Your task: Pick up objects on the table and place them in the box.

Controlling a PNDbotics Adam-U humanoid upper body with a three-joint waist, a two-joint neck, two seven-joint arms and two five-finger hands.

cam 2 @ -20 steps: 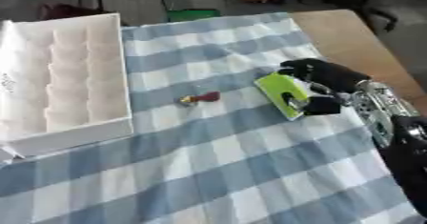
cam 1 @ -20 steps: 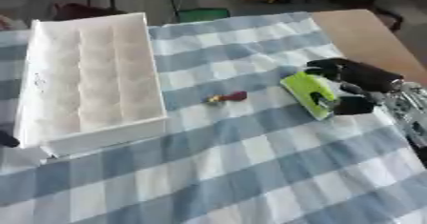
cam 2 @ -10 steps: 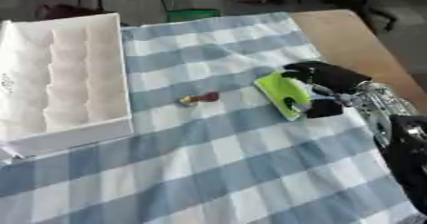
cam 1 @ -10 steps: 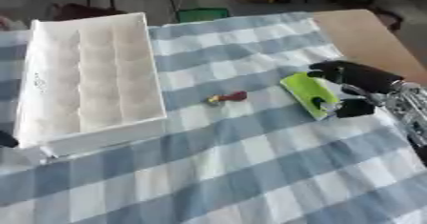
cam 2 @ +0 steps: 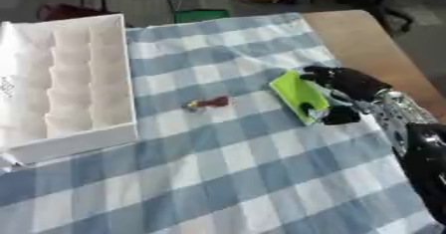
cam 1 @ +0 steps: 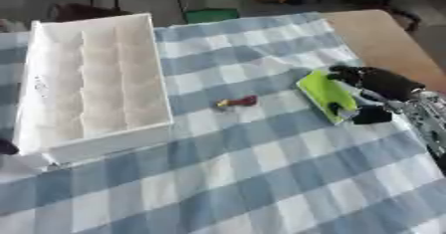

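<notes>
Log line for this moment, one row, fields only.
right robot hand: curled on green flat item | small red object: on cloth, untouched | white box: no items visible inside | left robot hand: barely in view

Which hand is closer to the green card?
Right. The right hand grips the green card at its right edge; the left hand is barely in view.

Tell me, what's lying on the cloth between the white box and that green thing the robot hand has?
Only a small red object, seen in both eye views, between the white box and green thing.
</notes>
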